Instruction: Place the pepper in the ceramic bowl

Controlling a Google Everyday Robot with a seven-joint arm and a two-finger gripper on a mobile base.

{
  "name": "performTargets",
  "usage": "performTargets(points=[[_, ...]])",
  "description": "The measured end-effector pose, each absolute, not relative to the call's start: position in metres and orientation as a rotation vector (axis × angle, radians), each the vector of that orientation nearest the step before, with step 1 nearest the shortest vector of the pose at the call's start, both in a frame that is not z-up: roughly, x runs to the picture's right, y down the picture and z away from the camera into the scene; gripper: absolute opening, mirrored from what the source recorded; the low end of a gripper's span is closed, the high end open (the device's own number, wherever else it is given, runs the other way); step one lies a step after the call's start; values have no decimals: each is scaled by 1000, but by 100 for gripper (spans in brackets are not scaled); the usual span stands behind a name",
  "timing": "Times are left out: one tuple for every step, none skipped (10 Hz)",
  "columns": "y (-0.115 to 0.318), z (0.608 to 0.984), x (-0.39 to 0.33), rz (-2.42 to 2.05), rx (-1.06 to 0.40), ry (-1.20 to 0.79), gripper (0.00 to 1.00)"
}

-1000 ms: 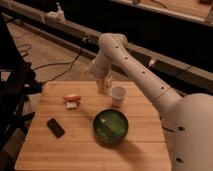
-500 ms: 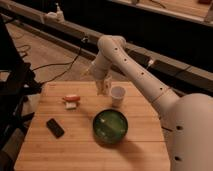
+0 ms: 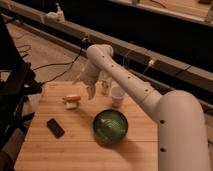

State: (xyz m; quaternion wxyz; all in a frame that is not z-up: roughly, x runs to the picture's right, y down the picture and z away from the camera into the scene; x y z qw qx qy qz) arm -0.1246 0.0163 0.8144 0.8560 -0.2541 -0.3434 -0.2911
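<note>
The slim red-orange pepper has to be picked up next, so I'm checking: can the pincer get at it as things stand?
Probably yes. The pincer hangs well above the slim red-orange pepper, which lies exposed next to a small white block, with nothing between pincer and pepper.

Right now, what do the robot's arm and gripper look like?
The arm is smooth, glossy white, built of thick rounded tubular segments with small dark dots along its side, widening into a bulky white shoulder. The gripper, hanging over the far side of the table near the pepper, is pale and slimmer.
</note>
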Motion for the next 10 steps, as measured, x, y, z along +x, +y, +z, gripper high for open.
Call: performTargets(points=[[22,827,-130,-600,-544,-716,75],[27,840,-135,-584,-547,-716,75],[30,847,-136,-578,-547,-723,75],[28,846,-137,-580,-542,-725,75],[29,847,-135,-578,-543,-723,75],[28,846,-135,-578,-542,-724,75],[29,847,-135,-579,-544,-723,75],[29,849,-137,-572,-547,-727,75],[34,858,-136,-542,-562,-733,75],[38,868,-135,-510,-584,-741,75]])
